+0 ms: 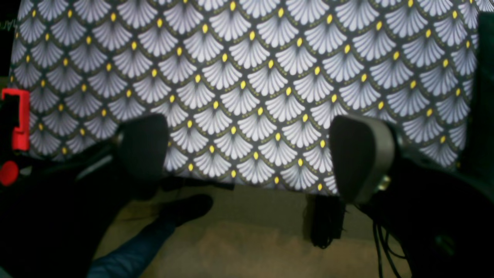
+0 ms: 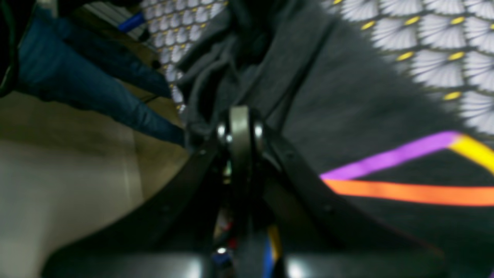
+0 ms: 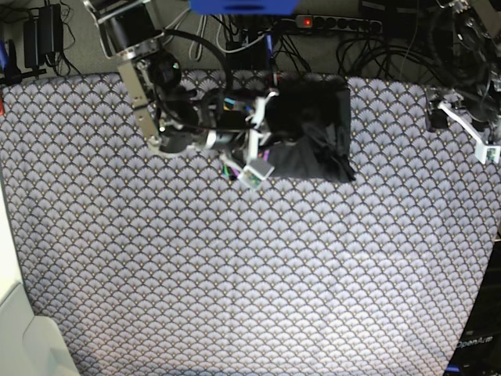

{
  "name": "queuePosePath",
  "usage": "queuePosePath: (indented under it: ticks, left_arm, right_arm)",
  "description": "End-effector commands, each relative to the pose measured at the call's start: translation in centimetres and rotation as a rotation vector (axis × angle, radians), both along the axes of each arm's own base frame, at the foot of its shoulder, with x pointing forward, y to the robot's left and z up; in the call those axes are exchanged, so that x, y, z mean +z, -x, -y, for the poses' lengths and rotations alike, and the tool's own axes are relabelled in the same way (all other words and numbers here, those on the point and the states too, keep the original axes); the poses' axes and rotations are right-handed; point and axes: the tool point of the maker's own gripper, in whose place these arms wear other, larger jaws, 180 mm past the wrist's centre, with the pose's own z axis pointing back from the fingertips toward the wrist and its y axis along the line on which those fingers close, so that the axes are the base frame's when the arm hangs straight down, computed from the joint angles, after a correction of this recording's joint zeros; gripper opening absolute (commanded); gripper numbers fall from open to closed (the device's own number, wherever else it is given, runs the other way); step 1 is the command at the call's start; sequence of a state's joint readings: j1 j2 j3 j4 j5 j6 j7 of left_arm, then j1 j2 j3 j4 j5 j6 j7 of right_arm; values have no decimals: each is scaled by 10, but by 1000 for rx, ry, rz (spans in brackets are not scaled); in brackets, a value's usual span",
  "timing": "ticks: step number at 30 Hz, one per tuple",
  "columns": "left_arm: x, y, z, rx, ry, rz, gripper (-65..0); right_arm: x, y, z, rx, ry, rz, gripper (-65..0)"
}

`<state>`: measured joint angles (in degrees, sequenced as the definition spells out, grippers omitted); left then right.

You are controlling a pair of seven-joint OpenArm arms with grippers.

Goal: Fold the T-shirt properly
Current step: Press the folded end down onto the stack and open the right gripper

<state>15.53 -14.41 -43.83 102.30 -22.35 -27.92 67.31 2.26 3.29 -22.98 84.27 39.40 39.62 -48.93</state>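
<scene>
free: patterned cloth (image 3: pixel 235 274) front and middle | blocked: T-shirt (image 3: pixel 313 133) rear, cables (image 3: pixel 376 39) behind

The T-shirt (image 2: pixel 339 116) is seen as a soft, matt knit of dark charcoal, faintly fuzzy on its surface, with smooth flat printed bands of purple, orange and yellow laid on it. The scallop-patterned cloth (image 1: pixel 251 77) is shown as a smooth, matt woven fabric printed in pale fans with yellow dots. The fingers (image 1: pixel 361 158) of the left gripper (image 1: pixel 251 154) are covered with matt, dull grey pads that look rubbery, while the right gripper (image 2: pixel 239 131) is built of black plastic with a slight sheen and small glossy metal fasteners.
</scene>
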Motion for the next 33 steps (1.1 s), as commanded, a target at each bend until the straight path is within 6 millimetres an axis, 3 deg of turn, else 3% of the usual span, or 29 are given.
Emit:
queuePosePath:
  ticks: [1,6,13,16,19,24,27,30,33]
  left_arm:
    - [9,-5,-4,-7,-17,32,-1]
    - [9,-6,-3,-10,-14,30,0]
    - [8,-6,3,-28,9,37,0]
    - [12,-10,17,-127,43,67,0]
    - [13,-11,25,-188,50,78,0]
    - [11,-13,34,-237,57,85,0]
    - [-2,-18,56,-291,102,50,0]
    - [-14,-25,77,-336,152,31,0]
    - [-14,-39,104,-347,265,84,0]
  right_arm:
    - [20,-3,-17,18,-70,31,-648]
    - [26,22,-49,112,-101,24,-648]
    - [35,42,-70,224,-99,59,-648]
    - [43,72,-74,371,-73,137,-648]
    - [51,78,-69,405,-66,185,-645]
    - [49,62,-45,366,-24,216,-643]
    - [48,52,-33,329,-9,223,-643]
    - [43,54,-27,327,5,211,-643]
    - [37,54,-22,326,21,200,-643]
